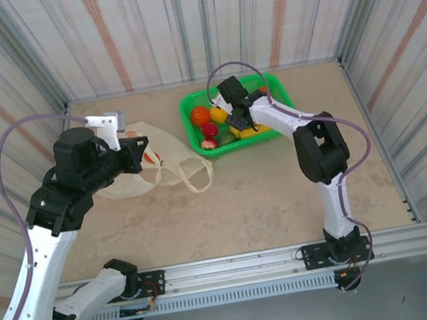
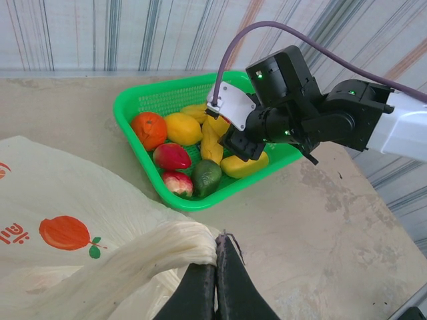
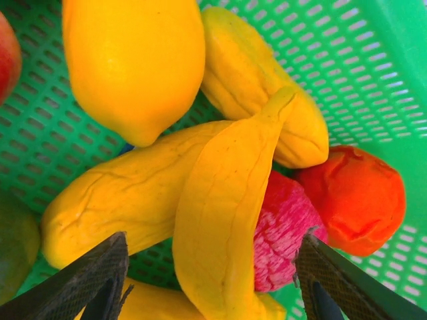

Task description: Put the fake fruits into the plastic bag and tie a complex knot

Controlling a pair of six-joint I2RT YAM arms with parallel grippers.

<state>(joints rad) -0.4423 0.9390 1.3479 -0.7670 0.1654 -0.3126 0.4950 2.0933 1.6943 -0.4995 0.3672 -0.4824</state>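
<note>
Cream crinkled plastic bag [image 2: 67, 187] pinched by left fingers [image 2: 200, 293], right fingers [image 3: 87, 280] spread above wrinkled yellow fake fruits [image 3: 220, 213]

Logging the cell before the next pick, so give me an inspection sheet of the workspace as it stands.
Surface: beige mottled table.
Job's things: plastic bag lies at left, no knot seen; fake fruits sit in green basket.
Clutter: nothing seen.
End effectors: left end effector shut on bag handle; right end effector open, straddling yellow banana in the basket.
Cables: purple cable arcs above each arm, clear of the fruits.
Surroundings: striped walls on three sides; metal rail at near edge.
</note>
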